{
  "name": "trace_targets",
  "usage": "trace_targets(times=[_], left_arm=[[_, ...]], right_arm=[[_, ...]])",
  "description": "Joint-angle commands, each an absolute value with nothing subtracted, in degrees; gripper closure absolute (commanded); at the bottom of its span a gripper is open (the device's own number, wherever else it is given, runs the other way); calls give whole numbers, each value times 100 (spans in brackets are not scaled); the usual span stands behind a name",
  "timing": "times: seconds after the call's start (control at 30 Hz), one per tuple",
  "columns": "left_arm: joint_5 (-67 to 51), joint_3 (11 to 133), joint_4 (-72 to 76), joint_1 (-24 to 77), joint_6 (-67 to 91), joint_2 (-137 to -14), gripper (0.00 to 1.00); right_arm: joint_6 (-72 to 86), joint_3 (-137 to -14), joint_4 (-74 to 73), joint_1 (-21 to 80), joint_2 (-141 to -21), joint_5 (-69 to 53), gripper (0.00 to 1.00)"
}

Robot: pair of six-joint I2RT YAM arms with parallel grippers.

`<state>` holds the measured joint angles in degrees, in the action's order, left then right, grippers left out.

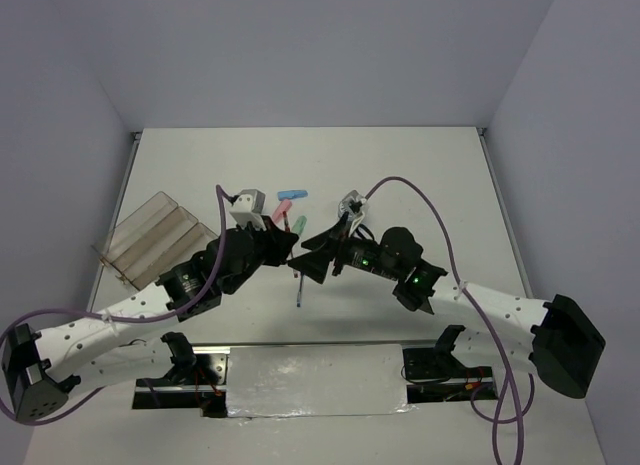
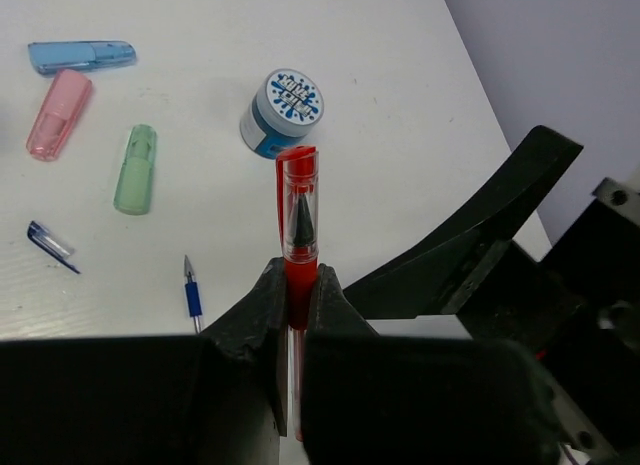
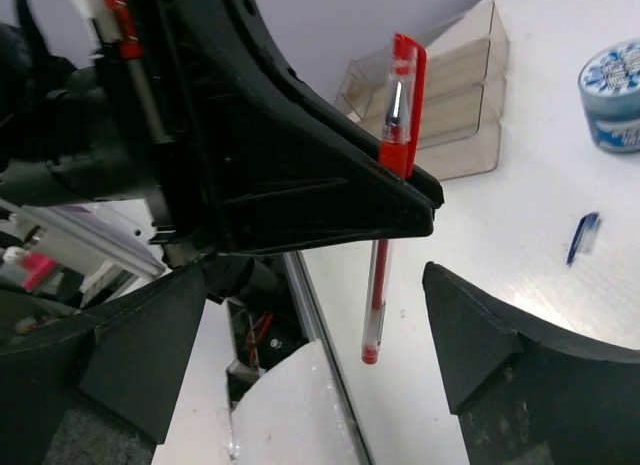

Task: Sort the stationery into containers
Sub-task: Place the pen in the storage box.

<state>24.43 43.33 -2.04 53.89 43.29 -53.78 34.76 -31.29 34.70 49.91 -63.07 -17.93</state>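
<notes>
**Red pen pinched in my left jaws, right jaws spread**

My left jaws pinch the red pen (image 2: 298, 235) just below its cap. The cap points up, and the pen hangs in the air over the middle of the surface (image 2: 400, 85). My right jaws stand spread, one on either side of the pen and clear of it.

From above, my arms cover the grip. In my left wrist view the barrel below the pinch shows as a thin strip. The disc (image 2: 285, 110) is cut off by the frame in my right wrist view. Two small blue bits (image 2: 50, 245) lie near the green capsule (image 2: 135, 168); I cannot tell whether they are caps or pens. The pink capsule (image 2: 58, 113) and blue capsule (image 2: 80, 55) lie beyond it.

The clear tray (image 1: 155, 235) sits by the left edge. The surface is white, with pale grey walls on three sides.
</notes>
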Motion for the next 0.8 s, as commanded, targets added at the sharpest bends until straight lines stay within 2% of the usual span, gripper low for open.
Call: trace_targets(times=[0.0,0.17,0.3,0.4,0.5,0.6,0.77], left_arm=[[2662,4307,18,5388,3965,-5203,100],[3338,4499,-833,5370,3534,-4940,100],[4925,4903,-1861,5204,3350,-5150,100],[5036,5176,-2495,4800,2403,-5414,100],[5141,5142,-2497,4501,1131,-5432,100],[5388,4651,-1830,4001,145,-5282,100],[4537,3991,-988,2305,-989,-5107,100]], right_arm=[[3288,-3024,3745,5019,-5916,-1872,3],[3051,-2786,3288,4983,-5372,-1609,0],[2760,-2628,2639,4904,-4844,-1030,0],[2593,-2558,2137,4790,-4396,-528,0],[2470,-2514,1838,4711,-4000,-361,0],[2373,-2470,1697,4685,-3701,-290,0],[2259,-2435,1495,4667,-3533,-395,0]])
